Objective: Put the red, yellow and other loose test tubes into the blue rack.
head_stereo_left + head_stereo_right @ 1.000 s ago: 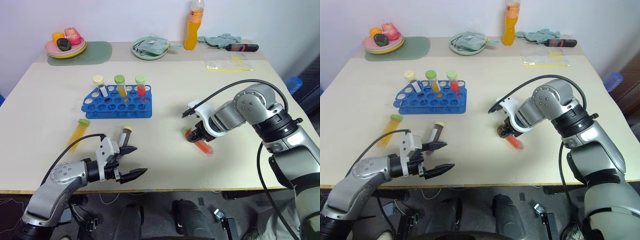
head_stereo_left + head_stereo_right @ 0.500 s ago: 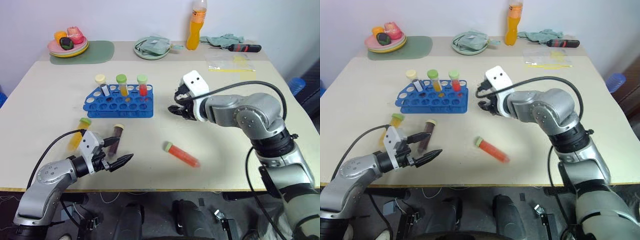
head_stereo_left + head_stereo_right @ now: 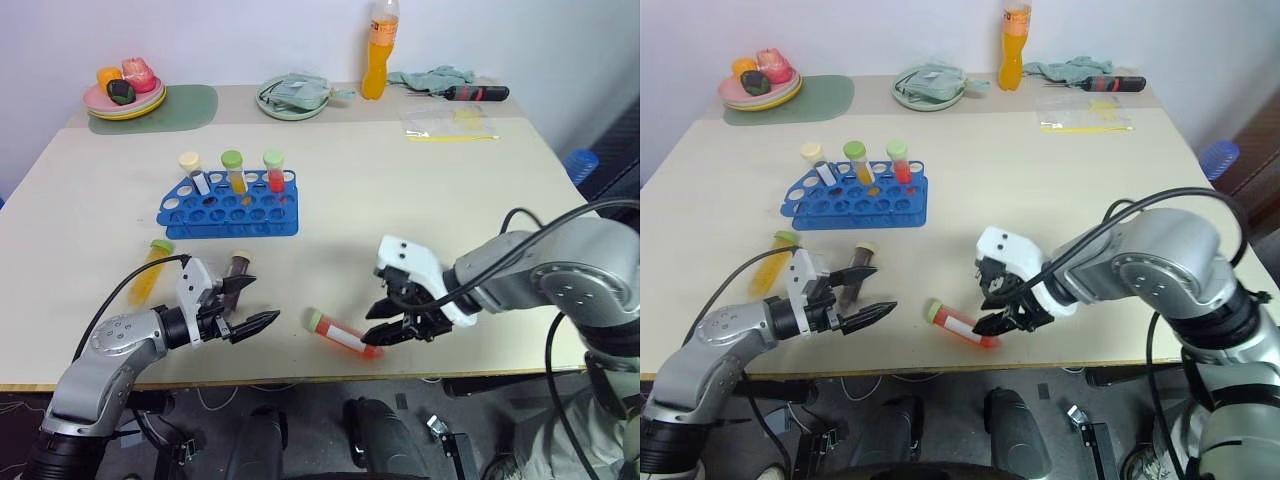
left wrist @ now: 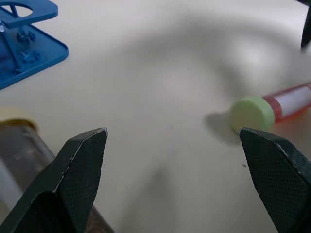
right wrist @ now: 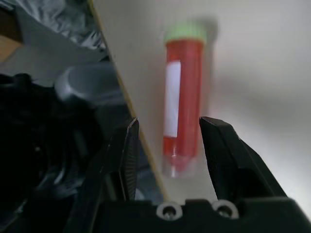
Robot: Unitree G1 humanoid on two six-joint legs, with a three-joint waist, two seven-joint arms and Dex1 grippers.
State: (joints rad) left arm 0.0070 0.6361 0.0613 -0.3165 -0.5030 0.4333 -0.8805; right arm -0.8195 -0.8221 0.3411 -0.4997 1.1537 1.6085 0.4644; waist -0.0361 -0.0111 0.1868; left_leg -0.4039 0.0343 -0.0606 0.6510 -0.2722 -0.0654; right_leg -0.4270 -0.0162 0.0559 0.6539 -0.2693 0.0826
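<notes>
Three tubes lie loose on the tabletop, and you can place all of them from the blue rack. Nearest the front edge, well to the near side of the rack and a little to its right, is the red tube, green cap toward your left arm. Your right pincer hangs just over its bottom end — partly open, gripping nothing. Your left pincer stands spread wide and empty beside the brown tube, which lies near the rack's front edge. The yellow tube lies farther to the left of that. In the rack itself three capped tubes already stand in the back row.

The step in hand looks like the pickup of the red tube. By my reading, the next move calls for you to bring the right pincer down astride the tube's body and close on it, minding that it lies very near the tabletop's edge and could roll off.

From the right wrist, you see the tube's bottom end lying between the two fingers with a clear gap on the left side only, at an angle to the edge — the head views leave that gap unclear. From the left wrist, you get the green cap close up and a corner of the rack.
</notes>
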